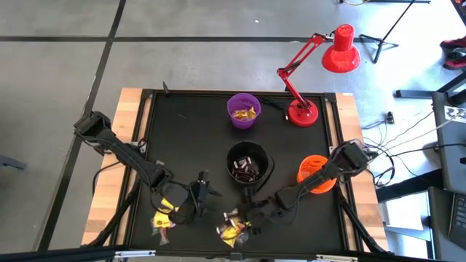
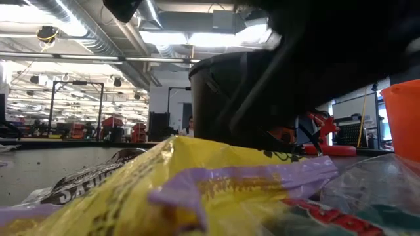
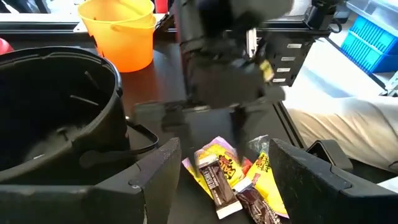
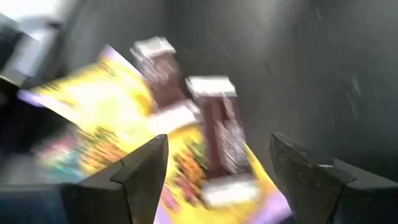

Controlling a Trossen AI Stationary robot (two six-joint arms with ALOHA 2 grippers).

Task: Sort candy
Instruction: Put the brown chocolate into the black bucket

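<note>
Hovering over candy (image 4: 186, 143), both grippers' fingers spread; wrapper lettering unreadable.

Overhead, table-level, two wrist views; shared candy (image 1: 234, 231).

The candy (image 1: 234, 231) is mostly bunched in a little heap at the front middle of the surface: bright yellow wrappers with a couple of dark brown bar-shaped pieces (image 3: 214, 180) lying flat on top, plus a bit of red poking out. A second, smaller bunch (image 1: 164, 216) of yellow and dark pieces lies further left along the front edge. Some's already in bowls too, yellow ones (image 1: 244, 112) in the purple bowl and dark ones (image 1: 246, 168) in the black bowl.
</note>
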